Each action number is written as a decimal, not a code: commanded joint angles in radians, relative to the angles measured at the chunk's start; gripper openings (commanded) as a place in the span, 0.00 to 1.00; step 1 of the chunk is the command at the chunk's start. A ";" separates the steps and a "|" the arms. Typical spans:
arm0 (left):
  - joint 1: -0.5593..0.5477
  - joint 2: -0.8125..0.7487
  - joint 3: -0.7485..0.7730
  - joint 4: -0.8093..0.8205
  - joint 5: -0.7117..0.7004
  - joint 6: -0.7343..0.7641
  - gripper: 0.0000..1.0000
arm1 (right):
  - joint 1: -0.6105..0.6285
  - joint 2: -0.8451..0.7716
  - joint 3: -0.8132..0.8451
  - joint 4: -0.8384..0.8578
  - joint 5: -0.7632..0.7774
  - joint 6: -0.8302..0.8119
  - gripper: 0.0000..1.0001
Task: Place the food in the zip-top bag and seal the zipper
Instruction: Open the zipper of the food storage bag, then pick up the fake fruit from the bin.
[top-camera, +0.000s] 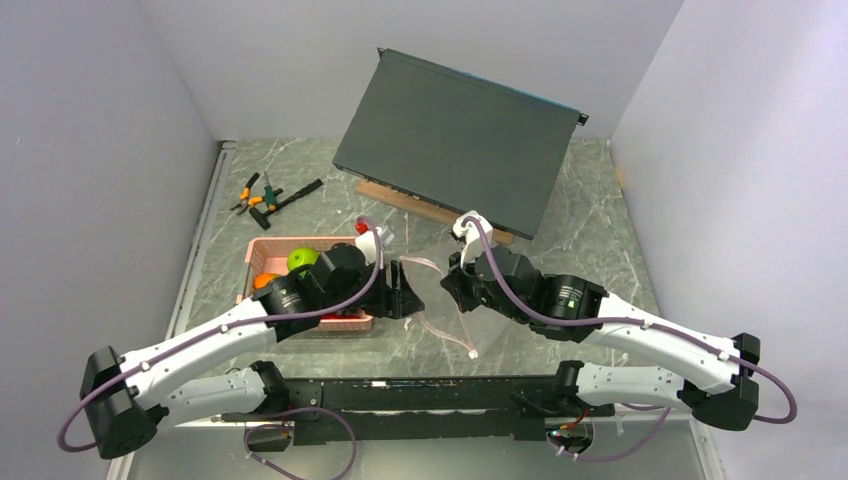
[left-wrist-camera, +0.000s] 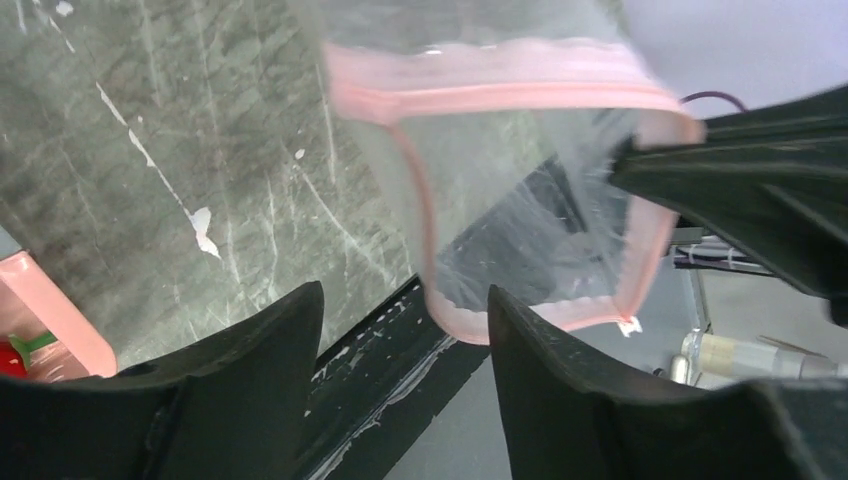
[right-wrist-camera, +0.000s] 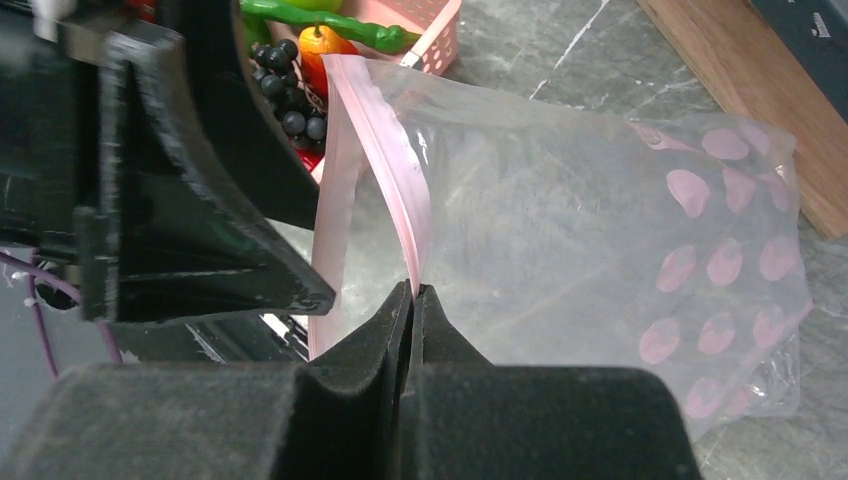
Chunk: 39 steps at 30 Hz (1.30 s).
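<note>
Zip-top bag (right-wrist-camera: 600, 230), clear: right fingers (right-wrist-camera: 385, 335) pinch shut on its pink zipper (right-wrist-camera: 400, 190) to hold the mouth up, left fingers (left-wrist-camera: 265, 350) stand parted, gripping nothing, food (top-camera: 302, 259) lies in the pink basket (top-camera: 262, 245) nearby.

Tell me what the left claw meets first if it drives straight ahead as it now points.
Most likely the zip-top bag, its pink-edged mouth hanging right before the open left claw; exact depth is unclear.

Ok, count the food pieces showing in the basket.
4 at least: green apple at the back, orange piece at the left end, green pepper and dark grapes at the end nearest the bag. The left arm hides others.
</note>
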 joint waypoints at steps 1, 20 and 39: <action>0.001 -0.091 0.008 0.034 -0.030 0.004 0.69 | 0.003 0.017 0.007 0.069 0.021 -0.016 0.00; 0.028 -0.357 -0.010 -0.531 -0.634 -0.137 0.87 | 0.004 0.035 -0.002 0.095 -0.003 0.010 0.00; 0.271 -0.003 -0.154 -0.234 -0.543 -0.040 0.95 | 0.003 0.024 -0.021 0.105 -0.031 0.027 0.00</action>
